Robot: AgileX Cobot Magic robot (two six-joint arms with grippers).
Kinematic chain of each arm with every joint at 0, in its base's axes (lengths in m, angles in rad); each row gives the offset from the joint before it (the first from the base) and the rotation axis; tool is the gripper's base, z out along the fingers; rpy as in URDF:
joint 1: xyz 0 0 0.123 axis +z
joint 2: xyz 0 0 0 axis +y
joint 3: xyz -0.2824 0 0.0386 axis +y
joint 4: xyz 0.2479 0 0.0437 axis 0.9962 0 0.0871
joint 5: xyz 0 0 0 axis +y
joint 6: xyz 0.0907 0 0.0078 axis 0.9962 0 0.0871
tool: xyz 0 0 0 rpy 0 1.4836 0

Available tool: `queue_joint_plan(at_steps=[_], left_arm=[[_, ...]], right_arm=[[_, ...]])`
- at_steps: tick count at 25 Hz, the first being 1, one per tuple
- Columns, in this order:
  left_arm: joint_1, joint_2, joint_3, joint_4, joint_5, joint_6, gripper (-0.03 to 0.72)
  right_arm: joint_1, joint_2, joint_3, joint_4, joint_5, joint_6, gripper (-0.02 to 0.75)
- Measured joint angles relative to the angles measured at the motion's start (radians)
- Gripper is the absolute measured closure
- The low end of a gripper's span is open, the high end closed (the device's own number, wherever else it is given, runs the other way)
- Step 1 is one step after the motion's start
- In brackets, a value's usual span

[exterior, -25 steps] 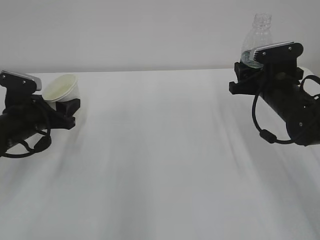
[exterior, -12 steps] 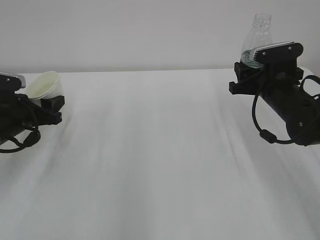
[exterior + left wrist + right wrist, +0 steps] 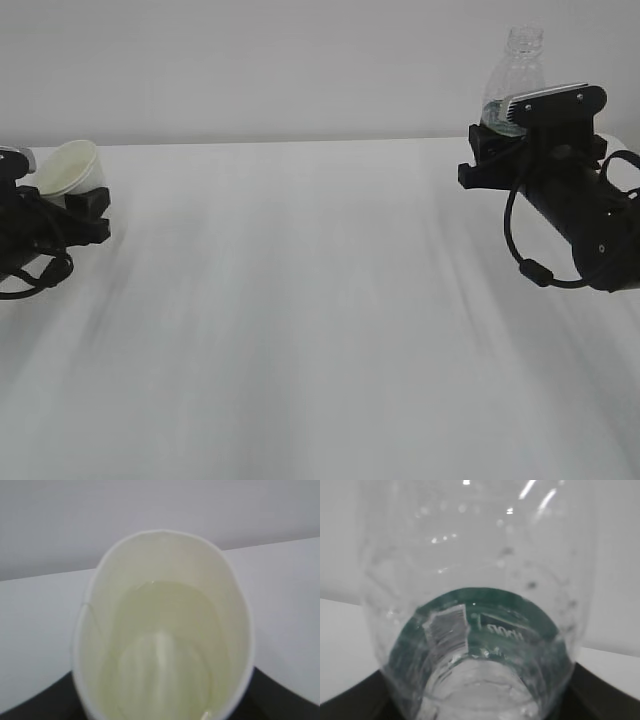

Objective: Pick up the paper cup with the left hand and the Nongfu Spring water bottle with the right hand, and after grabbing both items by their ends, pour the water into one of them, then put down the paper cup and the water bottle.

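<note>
A small white paper cup (image 3: 68,167) is held in the left gripper above the white tabletop's (image 3: 300,300) far left edge; a clear ribbed plastic bottle (image 3: 513,80) is held upright at the far right, well apart.

The black left arm with its two-finger gripper (image 3: 70,205) is cut off by the exterior view's left edge. The small white paper cup (image 3: 68,169) has its base hidden between the jaws; the left wrist view crops its bottom. The black right arm (image 3: 575,205) covers the lower body of the clear ribbed plastic bottle (image 3: 515,75), whose label print is blurred.
</note>
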Motion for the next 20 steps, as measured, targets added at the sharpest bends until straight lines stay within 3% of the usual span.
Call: queue_joint_plan(at_steps=[20], left_arm=[[0.000,0.000,0.000,-0.028,0.107,0.001,0.279]], right_arm=[[0.000,0.000,0.000,0.000,0.026,0.000,0.272]])
